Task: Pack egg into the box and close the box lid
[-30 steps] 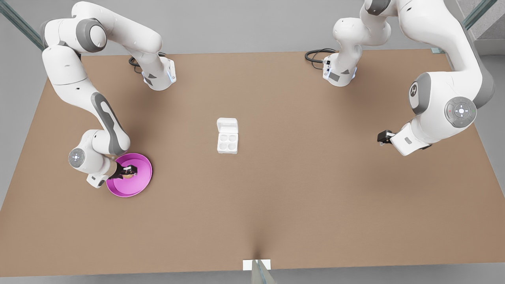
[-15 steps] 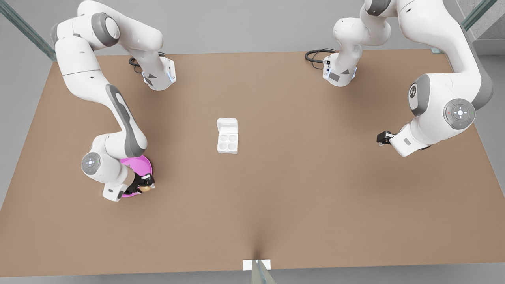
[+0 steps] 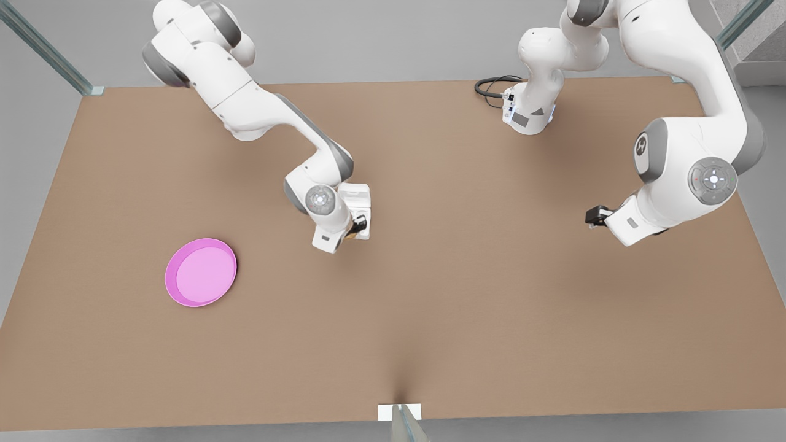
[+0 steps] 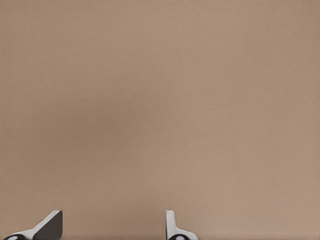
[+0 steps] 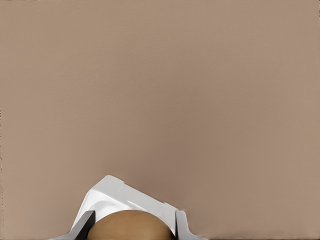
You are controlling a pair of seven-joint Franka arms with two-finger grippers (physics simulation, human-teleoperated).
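Holding the egg (image 5: 131,225) over the box (image 3: 362,195), right gripper (image 3: 358,225) clamped; left gripper (image 3: 594,216) waits, fingers apart.

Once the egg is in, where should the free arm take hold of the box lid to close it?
Probably the box lid by its far free edge, from above. It lies open flat behind the tray, so that edge is farthest from the hinge. The left gripper waits; the right gripper holds the egg.
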